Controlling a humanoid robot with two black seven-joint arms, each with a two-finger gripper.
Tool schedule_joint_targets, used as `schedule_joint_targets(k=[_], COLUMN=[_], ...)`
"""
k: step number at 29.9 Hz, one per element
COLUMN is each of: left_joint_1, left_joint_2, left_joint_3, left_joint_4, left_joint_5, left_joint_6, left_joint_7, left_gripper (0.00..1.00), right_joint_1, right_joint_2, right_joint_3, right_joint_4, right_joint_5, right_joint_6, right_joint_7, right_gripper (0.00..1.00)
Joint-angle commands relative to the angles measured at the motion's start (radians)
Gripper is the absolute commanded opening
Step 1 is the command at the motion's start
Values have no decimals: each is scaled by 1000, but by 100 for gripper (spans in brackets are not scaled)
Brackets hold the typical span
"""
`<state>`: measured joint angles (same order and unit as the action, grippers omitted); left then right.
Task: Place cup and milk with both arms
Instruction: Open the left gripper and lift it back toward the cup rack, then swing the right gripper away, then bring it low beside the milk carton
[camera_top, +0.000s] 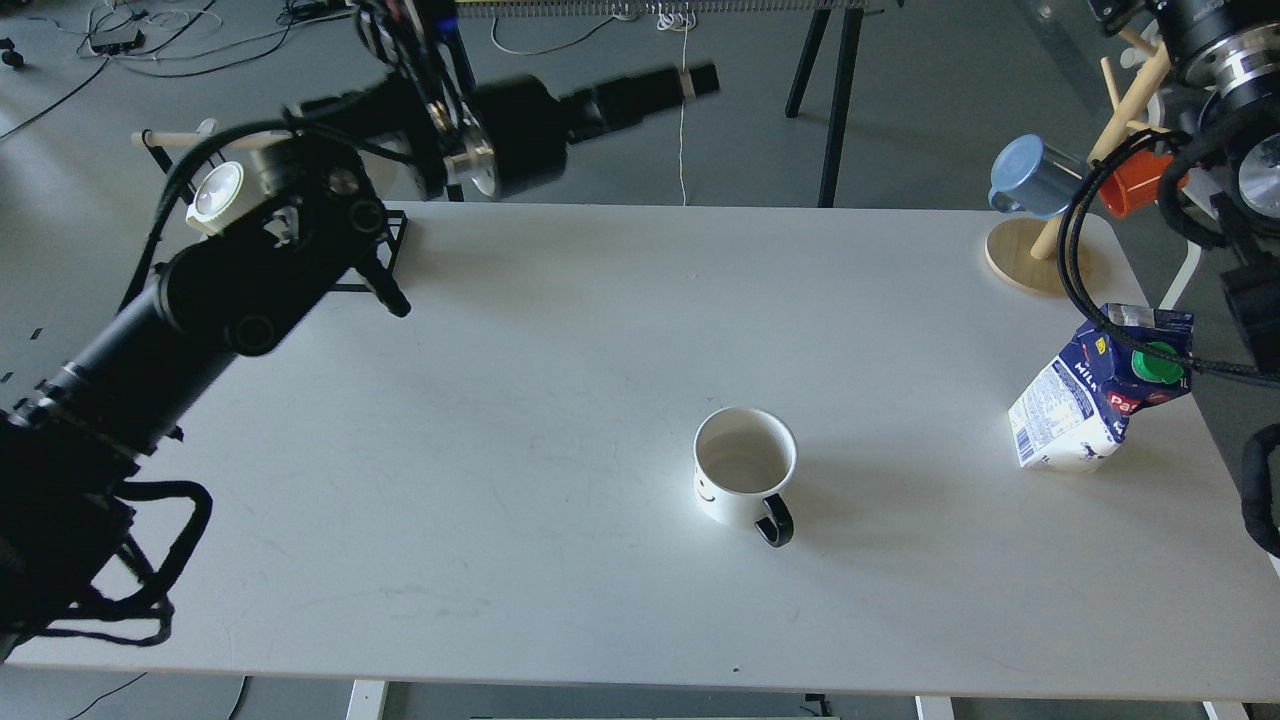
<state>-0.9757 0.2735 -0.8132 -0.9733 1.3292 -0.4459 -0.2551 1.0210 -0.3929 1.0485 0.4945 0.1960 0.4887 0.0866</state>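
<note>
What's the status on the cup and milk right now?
Left gripper raised beyond the table, blurred; right gripper out of view. Cup upright mid-table; milk carton upright, right edge. Nothing between them.

The left arm (230, 290) is matte black, built of thick round segments with a silver ring at one joint and looped black cables near its base. The right arm (1225, 120) shows black housings, shiny silver discs and thick braided black cables
</note>
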Motion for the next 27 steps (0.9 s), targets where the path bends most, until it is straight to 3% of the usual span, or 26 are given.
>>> schedule_joint_targets(k=[1,7,13,19,27], left_joint_1=[-3,-47,-61,-51,-44], left_joint_2=[24,44,52,20,-14], left_joint_3=[-11,-31,-24,-30,-34], left_joint_4=[106,301,383,462,462], left_joint_5=[-304,-839,-1218,-1346,-1378], left_joint_6=[58,58,46,52,55], left_joint_7=[-1,10,16,117,120], left_gripper=[99,99,99,99,99], right_joint_1=[-5,-73,-238,-401,-473], right_joint_2=[-6,-20,-110,-204,-352], right_joint_3=[2,1,21,65,76], right_joint_4=[-5,28,249,392,435], right_joint_5=[-1,2,10,111,269], right_joint_6=[0,0,0,0,0], right_joint_7=[-1,-2,-10,-11,-13], right_gripper=[99,99,99,99,99])
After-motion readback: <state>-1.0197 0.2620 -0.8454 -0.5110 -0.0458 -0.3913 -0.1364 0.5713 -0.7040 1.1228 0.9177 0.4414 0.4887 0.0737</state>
